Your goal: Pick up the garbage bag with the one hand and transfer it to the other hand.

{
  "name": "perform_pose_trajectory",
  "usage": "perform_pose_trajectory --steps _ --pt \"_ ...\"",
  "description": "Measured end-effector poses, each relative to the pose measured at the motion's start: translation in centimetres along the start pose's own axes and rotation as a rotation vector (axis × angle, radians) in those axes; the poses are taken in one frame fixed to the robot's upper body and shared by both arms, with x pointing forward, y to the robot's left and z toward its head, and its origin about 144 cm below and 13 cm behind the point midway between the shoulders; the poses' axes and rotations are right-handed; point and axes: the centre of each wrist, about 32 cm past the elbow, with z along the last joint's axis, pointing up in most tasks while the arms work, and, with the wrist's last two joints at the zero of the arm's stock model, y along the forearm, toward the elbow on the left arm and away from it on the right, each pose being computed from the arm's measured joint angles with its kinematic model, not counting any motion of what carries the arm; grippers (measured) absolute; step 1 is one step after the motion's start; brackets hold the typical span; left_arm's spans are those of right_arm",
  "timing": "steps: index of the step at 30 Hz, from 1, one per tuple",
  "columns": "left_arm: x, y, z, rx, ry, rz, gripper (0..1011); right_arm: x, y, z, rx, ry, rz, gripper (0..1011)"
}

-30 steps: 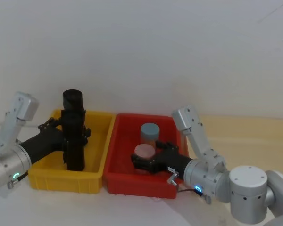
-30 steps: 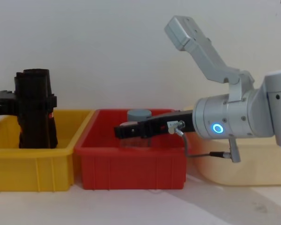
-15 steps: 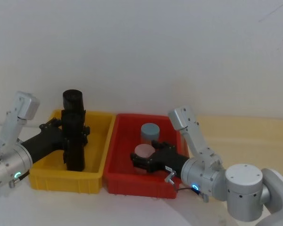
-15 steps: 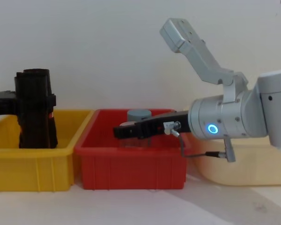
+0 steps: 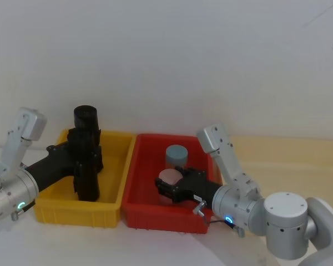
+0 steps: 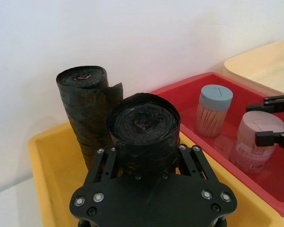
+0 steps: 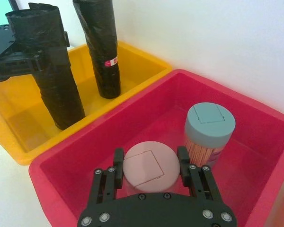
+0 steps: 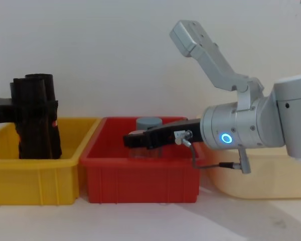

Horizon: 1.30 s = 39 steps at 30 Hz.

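Observation:
The garbage bag point(image 6: 142, 124), a black glossy roll, stands upright in the yellow bin point(image 5: 77, 214). My left gripper point(image 5: 84, 152) is shut on its upper part, one finger on each side. The same roll point(image 7: 57, 90) shows in the right wrist view with the left gripper point(image 7: 20, 58) around it, and at the chest view's left edge point(image 8: 30, 135). A second black roll point(image 6: 83, 106) stands just behind it. My right gripper point(image 7: 150, 158) is open over the red bin point(image 5: 161, 219), its fingers flanking the lid of the pink-lidded jar point(image 7: 144, 169).
A blue-lidded jar point(image 7: 209, 127) stands behind the pink one in the red bin. The two bins sit side by side against a white wall. A shallow beige tray point(image 8: 261, 175) lies to the right of the red bin.
My left gripper and the roll it holds have shifted slightly to the left. The right arm has edged a little to the left above the red bin.

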Motion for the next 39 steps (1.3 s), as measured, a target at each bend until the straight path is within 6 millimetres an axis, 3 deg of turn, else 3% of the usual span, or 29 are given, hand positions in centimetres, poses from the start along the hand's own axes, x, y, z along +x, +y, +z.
perform_pose_trajectory --steps 22,33,39 --pt "0.2 -0.3 0.6 -0.018 -0.014 0.005 445 0.1 -0.1 0.4 0.02 -0.014 -0.003 658" --pt "0.7 -1.5 3.4 -0.107 -0.078 0.001 445 0.8 -1.1 2.9 0.116 -0.078 -0.033 658" --pt "1.1 -3.0 6.2 -0.195 -0.122 -0.028 445 1.4 -2.2 4.8 0.177 -0.13 -0.07 658"
